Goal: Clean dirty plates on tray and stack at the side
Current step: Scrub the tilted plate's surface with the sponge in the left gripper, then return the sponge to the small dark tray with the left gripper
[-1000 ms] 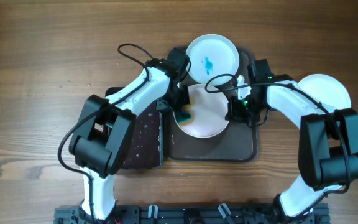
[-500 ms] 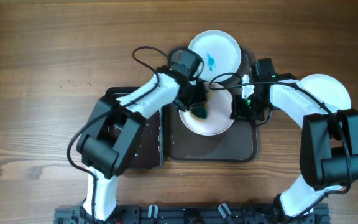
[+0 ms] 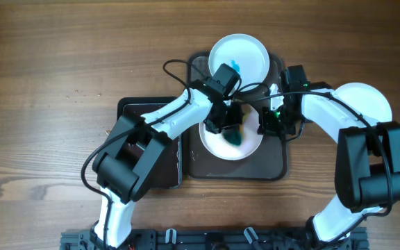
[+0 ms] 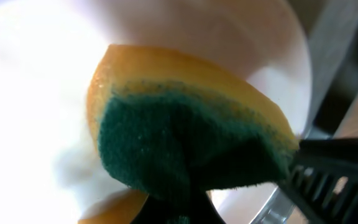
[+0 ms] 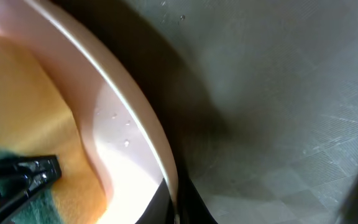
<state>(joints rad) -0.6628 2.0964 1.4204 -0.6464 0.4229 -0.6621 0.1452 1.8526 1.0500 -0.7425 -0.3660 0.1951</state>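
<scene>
- I am looking at a wooden table [image 3: 47, 69] with a brown grain, which is carrying everything in the overhead view.
- A dark brown tray [image 3: 269, 167] is lying flat near the middle of it, with its long side running away from me.
- A darker rectangular tray [image 3: 134, 106] is lying just beside the first tray's left edge, and pale specks are showing on its surface.
- A white plate [image 3: 370, 97] is sitting directly on the wood to the right of the tray, apart from it.
- A black rail [image 3: 207, 239] is running along the near edge.
</scene>
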